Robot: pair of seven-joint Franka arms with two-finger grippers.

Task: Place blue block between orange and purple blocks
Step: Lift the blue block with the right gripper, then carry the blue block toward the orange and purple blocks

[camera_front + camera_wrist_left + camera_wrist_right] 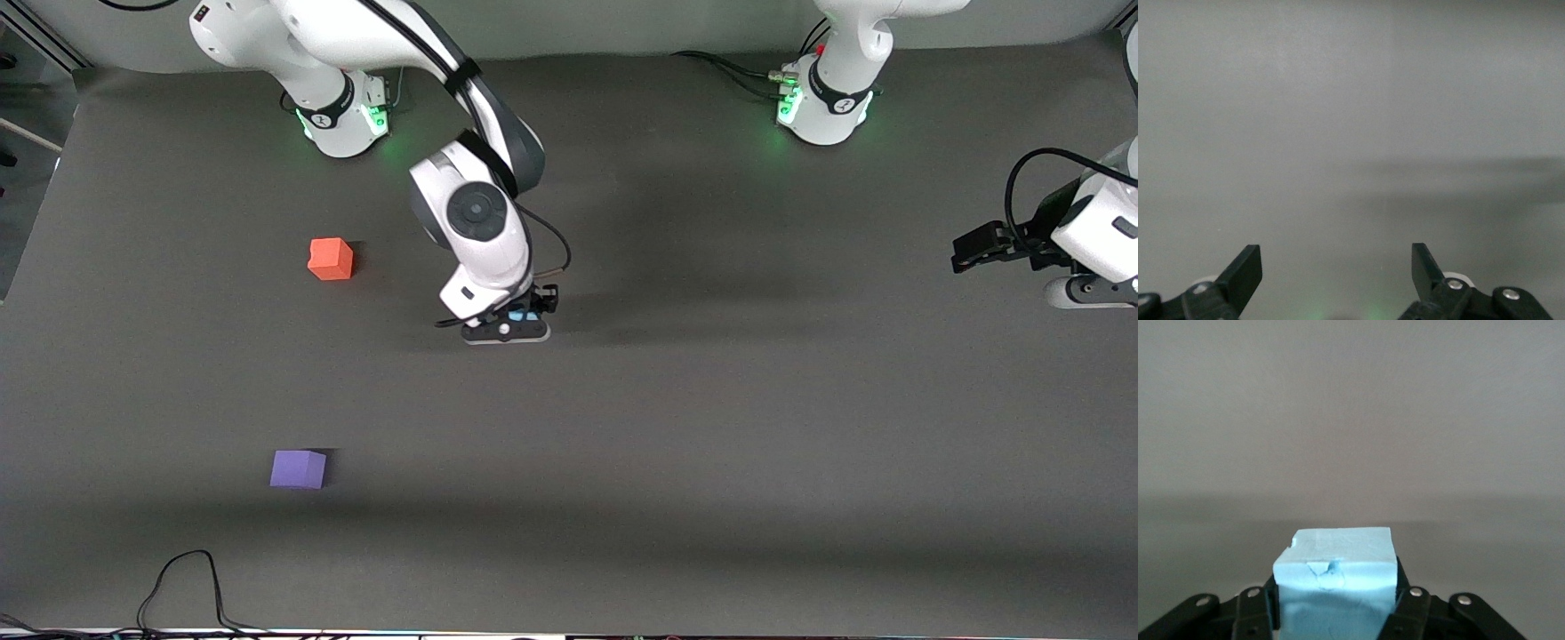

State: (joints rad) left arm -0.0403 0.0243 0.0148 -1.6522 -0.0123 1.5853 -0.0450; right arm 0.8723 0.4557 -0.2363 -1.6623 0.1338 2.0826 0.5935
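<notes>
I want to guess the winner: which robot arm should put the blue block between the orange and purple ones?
Right. The right gripper already grips the blue block, near the orange block and purple block. The left gripper waits open.

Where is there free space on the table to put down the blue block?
The bare strip between the orange block and the purple block is free. The right gripper, shut on the blue block, is mid-table, beside that strip. The left gripper waits open at the left arm's end. Nowhere is crowded.
</notes>
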